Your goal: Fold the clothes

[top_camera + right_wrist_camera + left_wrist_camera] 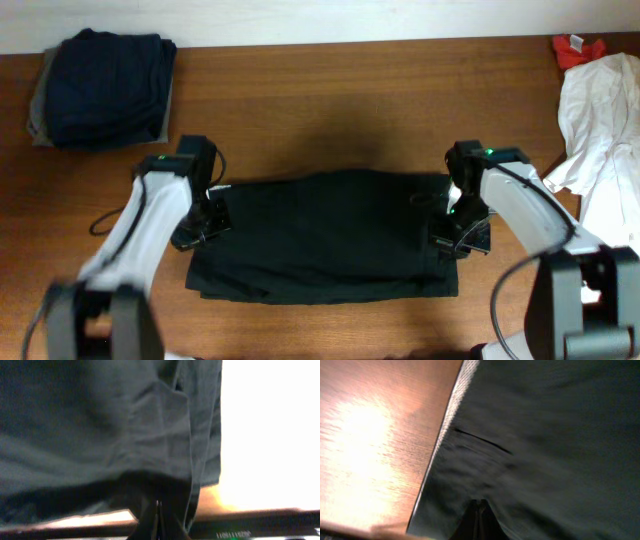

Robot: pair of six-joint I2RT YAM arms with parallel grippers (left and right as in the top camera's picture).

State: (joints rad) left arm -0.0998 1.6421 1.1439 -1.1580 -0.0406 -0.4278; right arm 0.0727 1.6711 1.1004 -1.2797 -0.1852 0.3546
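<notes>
A large black garment [320,235] lies as a wide wrinkled rectangle on the middle of the wooden table [330,100]. My left gripper [210,222] is at its left edge, fingers together and pinched into the dark cloth [545,435]; in the left wrist view the gripper [480,505] shows as a shut tip buried in fabric. My right gripper [450,232] is at the garment's right edge. In the right wrist view the gripper [158,505] is shut, with the black cloth [90,420] draped up from it and the edge raised off the table.
A folded navy garment [105,85] rests on a grey piece [38,115] at the far left corner. A crumpled white garment [600,110] and a small red one [577,47] lie at the far right. A cable [105,222] loops beside the left arm.
</notes>
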